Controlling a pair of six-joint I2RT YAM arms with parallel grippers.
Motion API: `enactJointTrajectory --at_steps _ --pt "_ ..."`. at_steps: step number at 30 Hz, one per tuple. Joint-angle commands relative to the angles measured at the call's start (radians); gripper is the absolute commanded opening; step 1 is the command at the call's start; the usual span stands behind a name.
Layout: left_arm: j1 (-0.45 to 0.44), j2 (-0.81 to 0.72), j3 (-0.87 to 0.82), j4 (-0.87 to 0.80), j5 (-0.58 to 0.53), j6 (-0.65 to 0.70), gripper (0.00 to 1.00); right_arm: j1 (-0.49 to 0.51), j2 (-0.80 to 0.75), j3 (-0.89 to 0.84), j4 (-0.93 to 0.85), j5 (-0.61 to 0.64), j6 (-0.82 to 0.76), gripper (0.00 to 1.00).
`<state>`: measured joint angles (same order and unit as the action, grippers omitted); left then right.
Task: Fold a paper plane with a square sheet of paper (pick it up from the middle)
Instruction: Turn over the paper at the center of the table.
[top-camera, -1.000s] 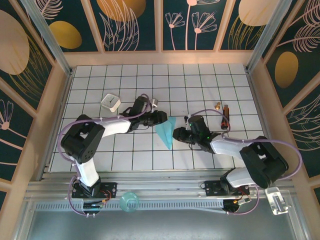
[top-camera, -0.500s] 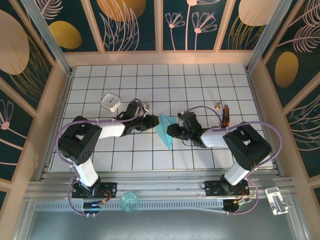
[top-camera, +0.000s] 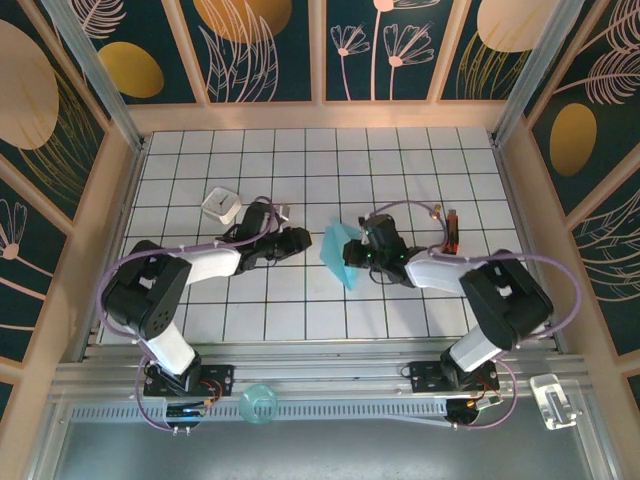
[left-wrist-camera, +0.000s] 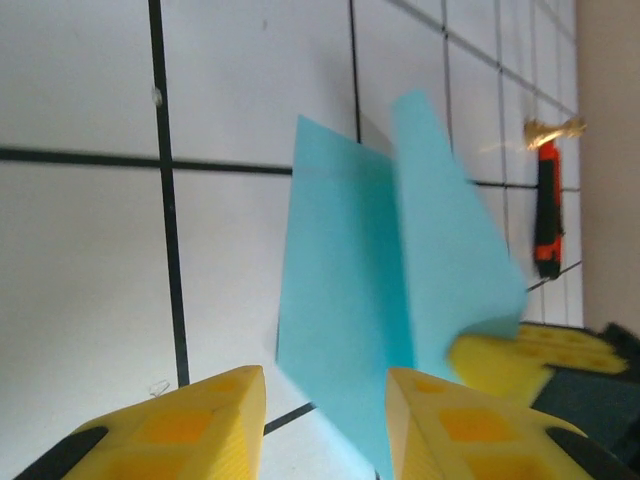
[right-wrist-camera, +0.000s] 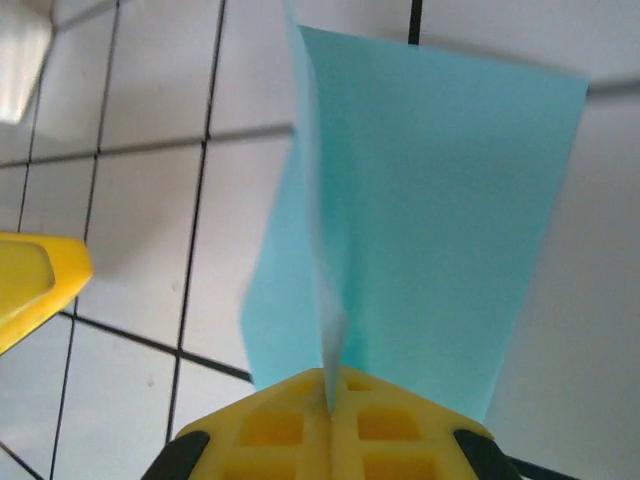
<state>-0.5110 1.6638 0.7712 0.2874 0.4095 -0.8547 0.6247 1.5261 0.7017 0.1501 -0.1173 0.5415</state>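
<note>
The square sheet of paper is light blue, has a simple fold and stands on edge near the table's middle. My right gripper (top-camera: 354, 253) is shut on its centre crease. In the right wrist view its fingertips (right-wrist-camera: 330, 392) pinch the fold while the sides (right-wrist-camera: 440, 200) spread away ahead. My left gripper (top-camera: 303, 241) is open just left of the paper and not touching it. In the left wrist view the paper (left-wrist-camera: 380, 290) rises ahead of the gap in my left gripper (left-wrist-camera: 325, 415). The right gripper's yellow finger (left-wrist-camera: 505, 358) shows behind it.
A small white square clock (top-camera: 221, 205) sits behind the left arm. An orange and black tool (top-camera: 453, 231) and a small brass piece (top-camera: 437, 211) lie to the right, beyond the right arm. Wooden walls close in the white gridded table (top-camera: 400, 160).
The right gripper closed on the paper's crease and carried it slightly back and right, standing it up. The left gripper drew back to the left, away from the paper.
</note>
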Motion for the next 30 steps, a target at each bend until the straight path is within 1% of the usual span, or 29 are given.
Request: enactJointTrajectory --at_steps 1,4,7,9,10,15,17,19,23,26,28,30 --pt "0.041 -0.074 -0.028 0.008 -0.030 0.008 0.38 0.026 -0.091 0.161 -0.388 0.297 -0.191 0.00" --pt "0.082 -0.119 -0.059 0.010 -0.057 0.015 0.39 0.112 -0.067 0.301 -0.637 0.599 -0.236 0.00" --pt "0.131 -0.150 -0.091 0.019 -0.070 0.011 0.40 0.174 0.023 0.423 -0.836 0.823 -0.203 0.00" --pt "0.166 -0.163 -0.105 0.021 -0.071 0.008 0.40 0.202 0.091 0.486 -0.934 0.936 -0.164 0.00" --pt "0.181 -0.170 -0.112 0.020 -0.072 0.008 0.40 0.214 0.129 0.515 -0.971 0.971 -0.144 0.00" --pt "0.248 -0.187 -0.130 0.004 -0.097 0.028 0.41 0.301 0.349 0.670 -1.129 1.095 -0.044 0.00" --pt "0.267 -0.183 -0.131 -0.001 -0.106 0.035 0.41 0.338 0.445 0.734 -1.176 1.110 -0.011 0.00" --pt "0.282 -0.179 -0.133 -0.002 -0.109 0.037 0.41 0.374 0.528 0.781 -1.172 1.097 -0.006 0.00" --pt "0.298 -0.171 -0.121 -0.012 -0.117 0.050 0.42 0.419 0.618 0.840 -1.095 1.006 -0.034 0.00" --pt "0.299 -0.174 -0.109 -0.033 -0.137 0.064 0.43 0.446 0.646 0.862 -1.018 0.930 -0.061 0.10" --pt "0.298 -0.184 -0.112 -0.039 -0.145 0.065 0.43 0.458 0.648 0.869 -0.967 0.883 -0.079 0.19" --pt "0.298 -0.198 -0.113 -0.055 -0.154 0.071 0.44 0.466 0.637 0.875 -0.921 0.836 -0.094 0.25"
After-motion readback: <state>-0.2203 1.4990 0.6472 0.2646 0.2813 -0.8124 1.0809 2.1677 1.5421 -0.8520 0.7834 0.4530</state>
